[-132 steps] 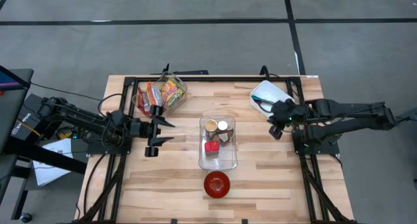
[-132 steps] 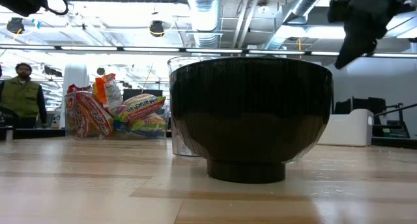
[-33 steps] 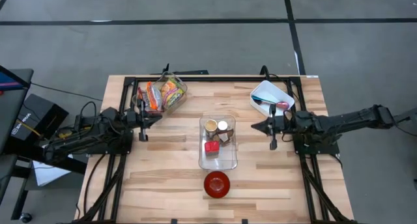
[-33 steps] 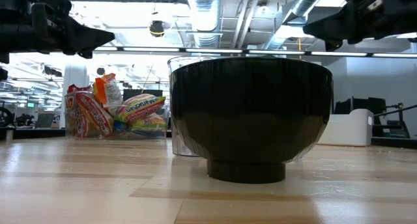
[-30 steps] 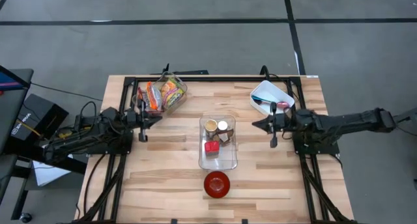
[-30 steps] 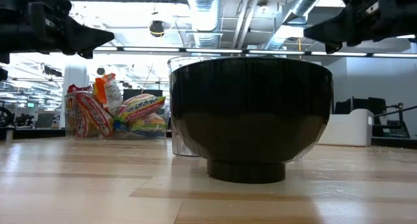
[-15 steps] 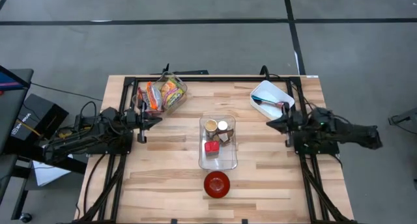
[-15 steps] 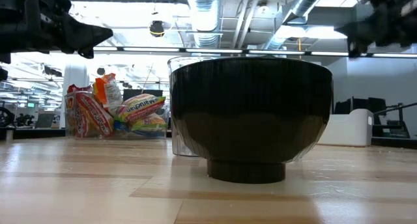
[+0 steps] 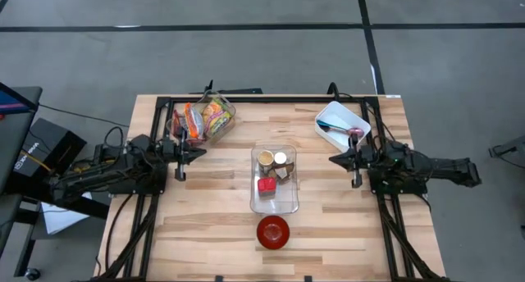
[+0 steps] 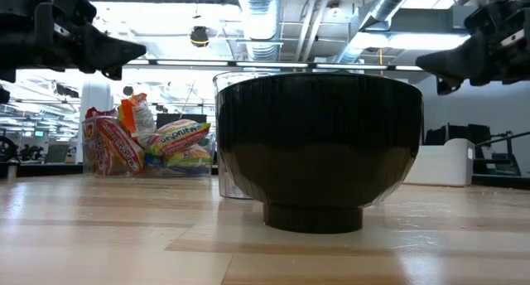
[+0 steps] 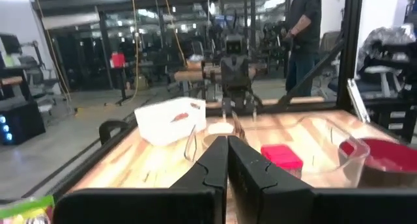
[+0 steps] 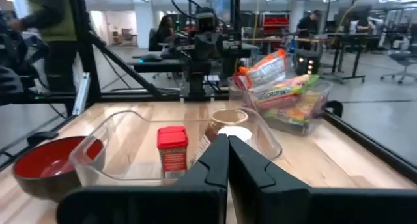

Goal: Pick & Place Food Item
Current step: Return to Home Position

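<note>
A clear container [image 9: 274, 202] stands mid-table and holds a small red box [image 9: 266, 184], two round cups [image 9: 265, 158] and a dark item [image 9: 285, 173]. The red box [image 12: 172, 146] stands upright on the container's floor. A red bowl [image 9: 273, 231] rests on the table nearer the front edge. My left gripper [image 9: 202, 150] hovers shut at the container's left, pointing level toward it. My right gripper [image 9: 331, 160] hovers shut at its right, also level. In both wrist views the fingers [image 11: 227, 146] [image 12: 228, 146] are closed together with nothing between them.
A clear bin of colourful snack packets [image 9: 205, 118] stands at the far left. A white tray [image 9: 342, 122] sits at the far right. The black frame rails [image 9: 271, 99] run along the table's far and side edges. People stand in the room beyond the table.
My right gripper has shut and turned roughly level, staying at about the same height. My left gripper has drawn back toward the table's left edge, sunk lower and shut. All objects have kept their places.
</note>
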Robot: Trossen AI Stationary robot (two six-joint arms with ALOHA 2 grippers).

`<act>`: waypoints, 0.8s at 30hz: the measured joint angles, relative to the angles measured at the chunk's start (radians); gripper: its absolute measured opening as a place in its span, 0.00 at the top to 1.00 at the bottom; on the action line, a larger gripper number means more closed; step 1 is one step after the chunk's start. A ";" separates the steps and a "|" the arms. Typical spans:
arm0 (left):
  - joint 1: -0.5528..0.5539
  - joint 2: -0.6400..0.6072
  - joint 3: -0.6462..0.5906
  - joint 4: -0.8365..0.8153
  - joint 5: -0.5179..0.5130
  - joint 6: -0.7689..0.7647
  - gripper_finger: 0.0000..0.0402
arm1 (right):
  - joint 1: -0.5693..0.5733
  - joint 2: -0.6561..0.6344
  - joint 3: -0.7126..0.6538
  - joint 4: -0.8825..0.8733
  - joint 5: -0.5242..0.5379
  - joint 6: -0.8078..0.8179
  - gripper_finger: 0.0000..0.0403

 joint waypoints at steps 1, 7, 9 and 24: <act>0.000 0.011 0.000 -0.001 -0.001 0.001 1.00 | 0.003 0.004 0.000 -0.001 0.008 0.000 1.00; 0.000 0.069 0.000 -0.003 -0.003 0.047 1.00 | 0.001 0.022 0.000 -0.002 0.010 0.044 1.00; 0.000 0.086 0.000 0.000 -0.003 0.047 1.00 | 0.002 0.026 0.000 -0.002 0.010 0.106 1.00; 0.000 0.167 0.000 -0.001 -0.003 0.047 1.00 | 0.002 0.030 -0.001 -0.003 0.010 0.237 1.00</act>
